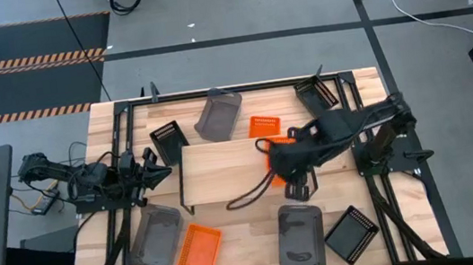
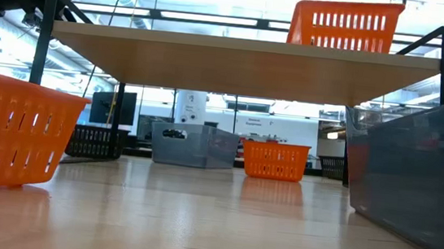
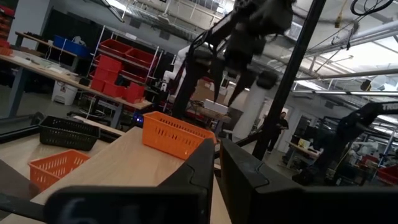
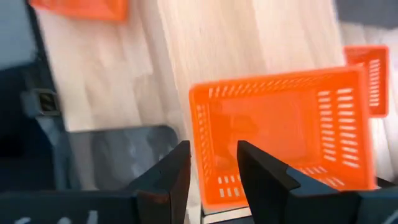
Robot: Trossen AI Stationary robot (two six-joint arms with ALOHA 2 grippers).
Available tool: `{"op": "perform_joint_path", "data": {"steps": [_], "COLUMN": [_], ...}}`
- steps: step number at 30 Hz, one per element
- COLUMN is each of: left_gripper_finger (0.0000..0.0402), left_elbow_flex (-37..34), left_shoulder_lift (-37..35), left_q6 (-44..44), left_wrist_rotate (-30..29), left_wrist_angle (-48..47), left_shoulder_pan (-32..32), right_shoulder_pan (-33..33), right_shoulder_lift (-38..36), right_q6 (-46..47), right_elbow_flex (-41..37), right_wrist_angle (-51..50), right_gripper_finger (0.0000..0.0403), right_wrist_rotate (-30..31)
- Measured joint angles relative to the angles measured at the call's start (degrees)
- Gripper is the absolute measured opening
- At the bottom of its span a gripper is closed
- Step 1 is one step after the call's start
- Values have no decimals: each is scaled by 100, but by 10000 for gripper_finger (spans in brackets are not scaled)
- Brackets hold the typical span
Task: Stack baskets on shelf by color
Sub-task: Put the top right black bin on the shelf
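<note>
Your right pincer (image 4: 213,163) hangs parted, holding nothing, above the empty orange basket (image 4: 283,134) on the shelf (image 1: 223,166). The left pincer (image 3: 214,180), nearly shut and empty, waits beside it.

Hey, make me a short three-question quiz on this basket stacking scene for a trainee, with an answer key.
1. True or false: an orange basket sits on the shelf.
2. Which gripper hangs over that basket: A left, B right?
3. Fill in: the left gripper waits by the shelf's ___ end.

Key
1. True; it sits at the shelf's right end.
2. B; the right gripper is open above its rim, fingers either side of one wall.
3. Left; its fingers are shut and empty.
</note>
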Motion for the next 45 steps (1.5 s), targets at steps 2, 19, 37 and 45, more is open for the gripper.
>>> {"op": "perform_joint_path", "data": {"steps": [2,19,37,45], "left_gripper_finger": [34,32,36,35], "left_elbow_flex": [-1,1,-1,1], "left_shoulder_lift": [0,0,0,75], "left_q6": [2,4,365,196], "left_wrist_rotate": [0,0,-212,-529], "left_wrist_angle": [0,0,5,-348], "left_shoulder_pan": [2,0,2,0], "right_shoulder_pan": [-28,-1928,-5215,-5718], "right_shoulder_lift": [-142,-1457,-2129,-2125], "right_q6": [-39,-1272,-4631,-5339], "right_elbow_flex": [50,-1352,-3918,-5511], "right_wrist_angle": [5,4,533,1719], "right_gripper_finger": [138,129,128,128], "right_wrist_rotate": [-50,1452,657,631]}}
